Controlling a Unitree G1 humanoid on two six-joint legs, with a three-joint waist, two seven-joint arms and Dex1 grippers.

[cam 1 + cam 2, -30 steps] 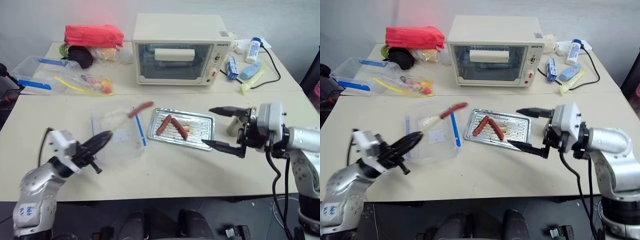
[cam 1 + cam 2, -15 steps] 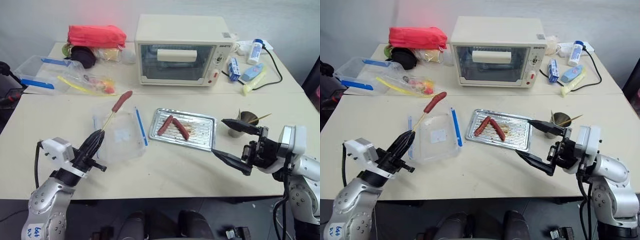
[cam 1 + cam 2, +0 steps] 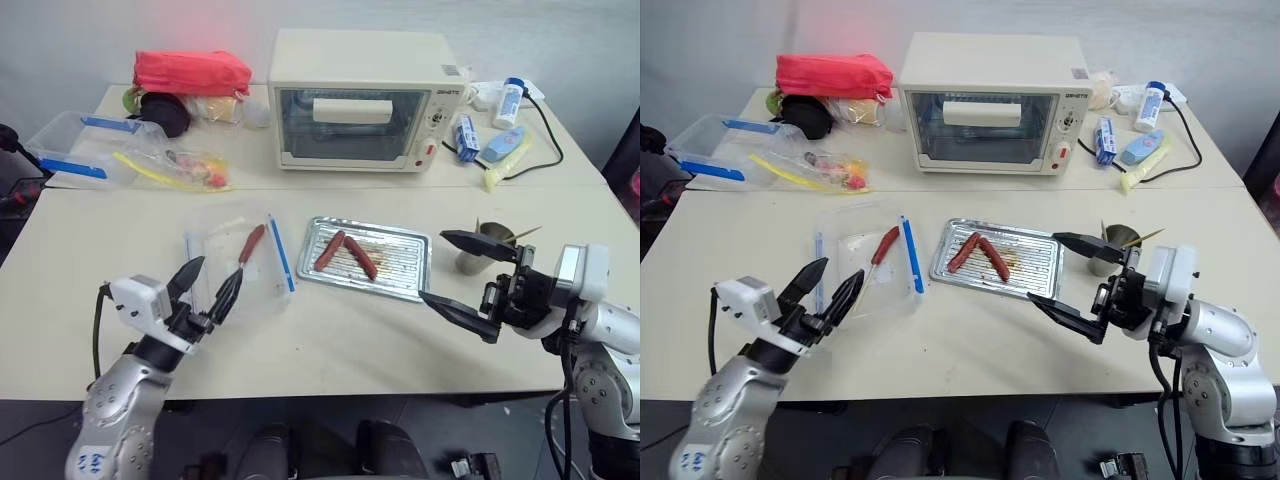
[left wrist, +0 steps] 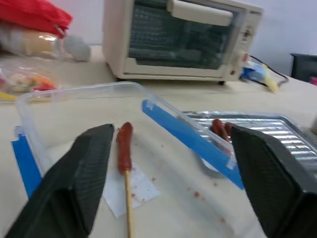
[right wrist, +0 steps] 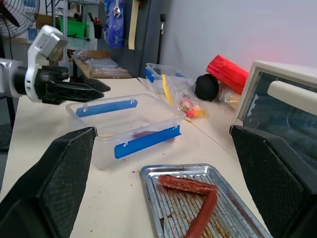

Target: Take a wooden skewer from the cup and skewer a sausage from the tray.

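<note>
One sausage [image 3: 251, 243] already sits on a skewer [image 4: 129, 208], lying in the clear box [image 3: 205, 250] left of centre; two stay in the tray [image 3: 400, 265]. Both the left end effector [image 3: 208, 290] and the right end effector [image 3: 458, 272] gape empty, so the task looks done.
</note>
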